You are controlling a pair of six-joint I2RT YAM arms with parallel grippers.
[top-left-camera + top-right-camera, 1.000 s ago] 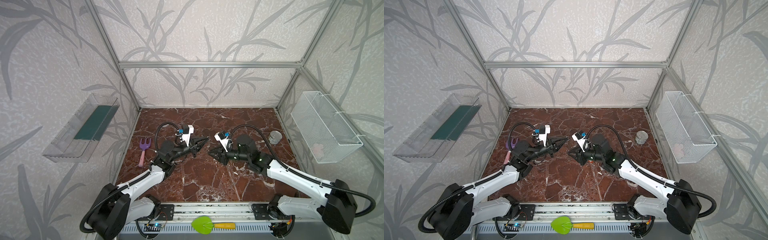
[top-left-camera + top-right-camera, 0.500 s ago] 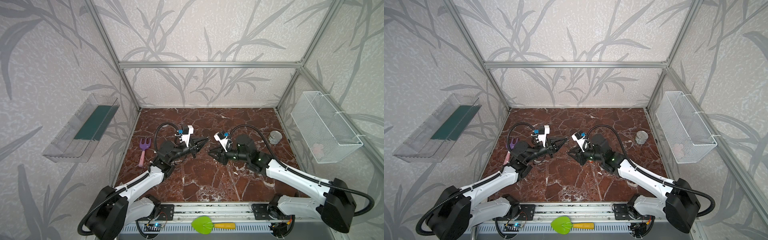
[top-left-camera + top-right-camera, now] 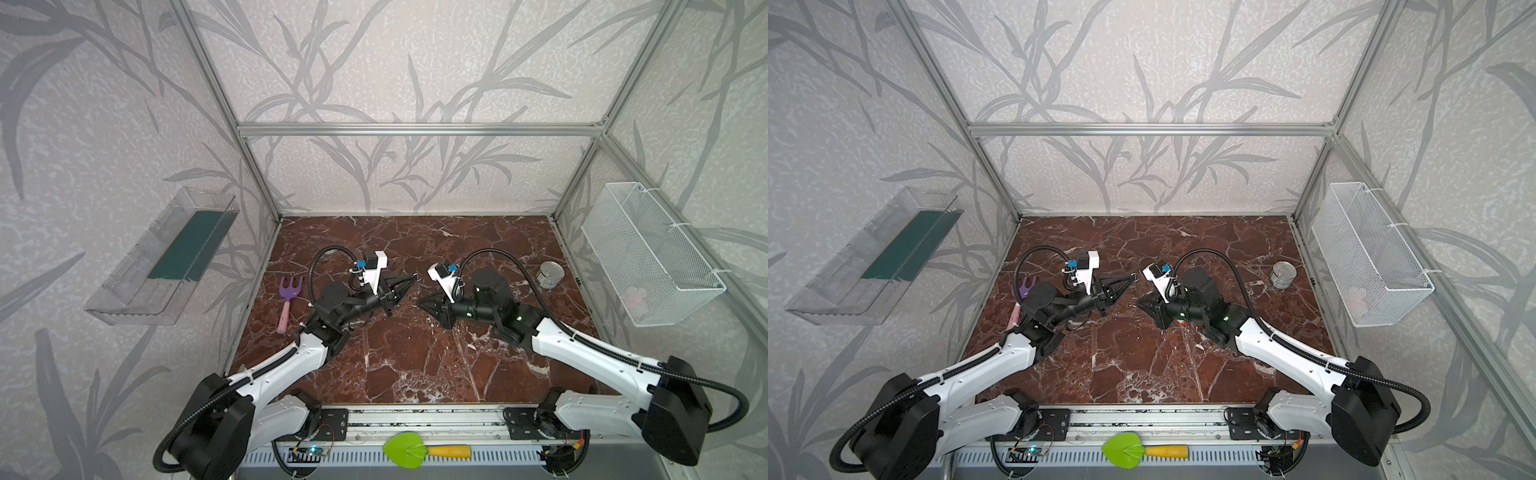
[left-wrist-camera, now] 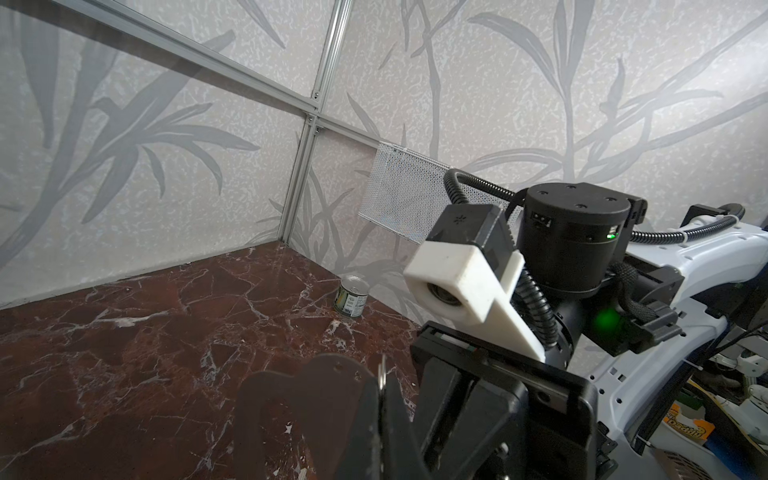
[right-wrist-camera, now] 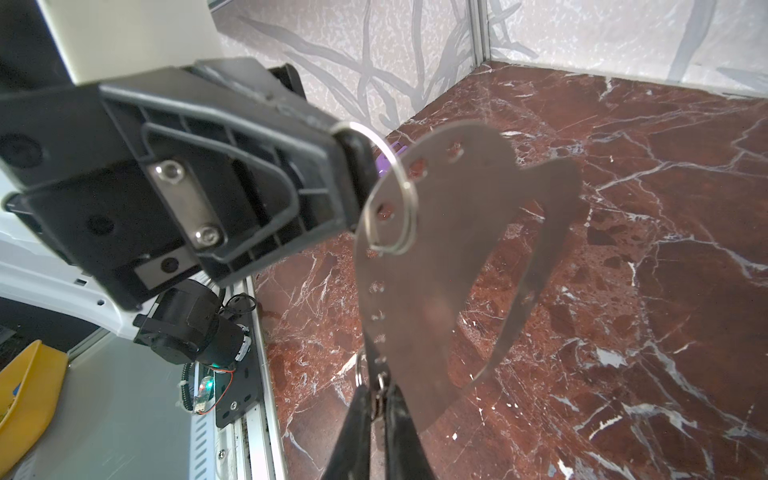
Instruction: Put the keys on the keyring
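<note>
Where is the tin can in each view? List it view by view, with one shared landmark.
In a top view: the tin can stands on the floor's right side, near the wall.
In a top view: same place, near the right wall.
Left wrist: on the floor by the wall.
Right wrist: not in it.
Landmark: the white wire basket on the wall beside the can.

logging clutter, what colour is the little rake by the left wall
Purple head, pink handle; the rake shows best in a top view.
</note>
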